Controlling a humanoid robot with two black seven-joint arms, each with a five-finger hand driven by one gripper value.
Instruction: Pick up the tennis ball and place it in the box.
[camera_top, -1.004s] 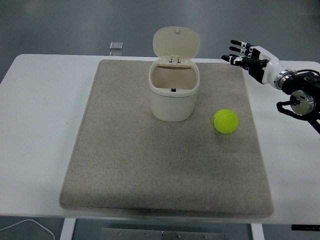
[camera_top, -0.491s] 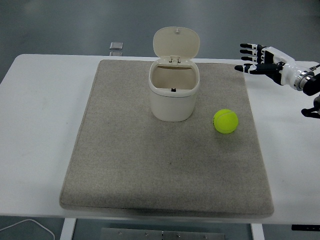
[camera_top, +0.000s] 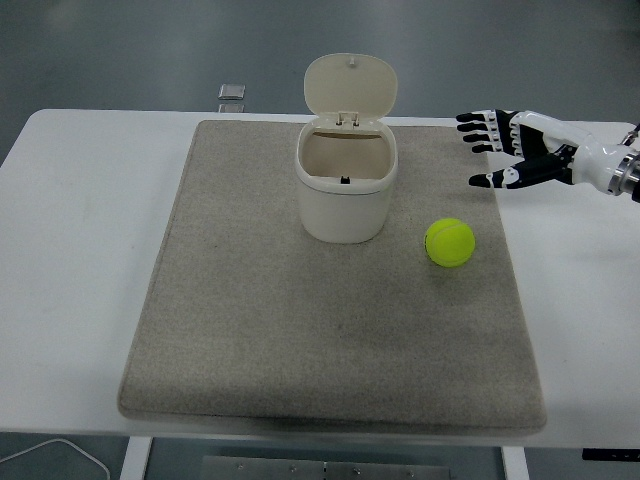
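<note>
A yellow-green tennis ball (camera_top: 450, 242) lies on the grey mat (camera_top: 250, 320), right of the box. The box (camera_top: 347, 190) is a cream bin standing upright on the mat's far middle, its lid hinged up at the back and its mouth uncovered. My right hand (camera_top: 500, 150) reaches in from the right edge over the mat's far right corner, fingers spread and holding nothing. It hovers above and to the right of the ball, apart from it. The left arm does not show.
The mat covers most of the white table (camera_top: 80, 250). A small grey square object (camera_top: 232, 92) lies at the table's far edge, well to the left of the box. A white cable (camera_top: 60, 455) curls below the near left edge.
My right hand drew back toward the right, then came in again lower and closer to the ball, with its palm turned and fingers spread. Ball and box stay put.
</note>
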